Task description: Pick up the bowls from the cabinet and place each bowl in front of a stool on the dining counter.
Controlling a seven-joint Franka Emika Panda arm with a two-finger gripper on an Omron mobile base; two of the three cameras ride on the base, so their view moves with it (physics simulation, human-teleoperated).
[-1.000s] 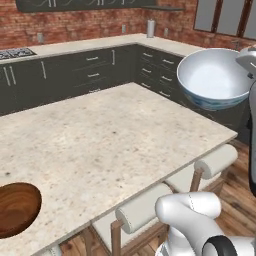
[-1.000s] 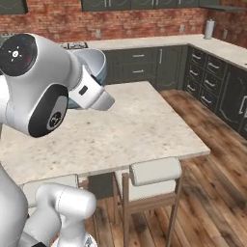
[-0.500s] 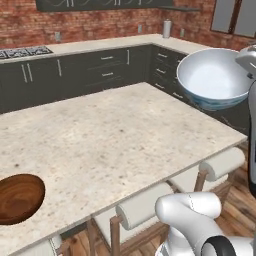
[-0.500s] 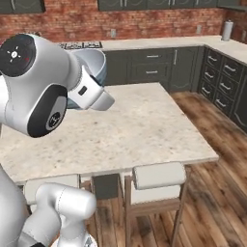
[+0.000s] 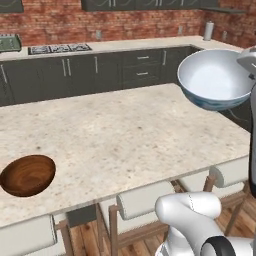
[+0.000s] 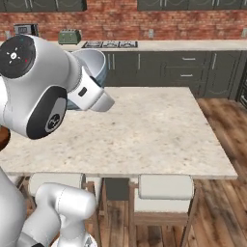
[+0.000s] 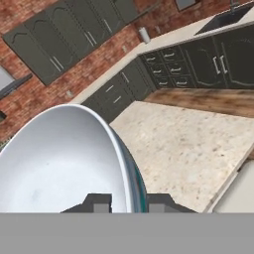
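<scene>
My gripper (image 7: 128, 203) is shut on the rim of the white bowl with the blue-patterned outside (image 7: 64, 158). The rim sits between its two fingertips. I hold this bowl (image 5: 215, 80) in the air above the right end of the dining counter (image 5: 130, 130), tilted a little. From the right base view my arm hides part of the same bowl (image 6: 94, 65). The dark-brown wooden bowl (image 5: 27, 175) rests upright on the counter's near left edge, in front of a stool (image 5: 25, 237). Dark cabinets are in view along the back wall.
Cushioned stools (image 5: 145, 197) (image 5: 232, 172) stand along the counter's near side. In the right base view a stool (image 6: 166, 185) is tucked under the near edge. Dark drawer units with a stovetop (image 5: 60, 48) line the brick back wall. Wooden floor lies to the right.
The whole scene has shifted in both base views, so the base has moved along the counter. The white bowl stays held in my gripper. The wooden bowl has stayed where it was on the counter.
</scene>
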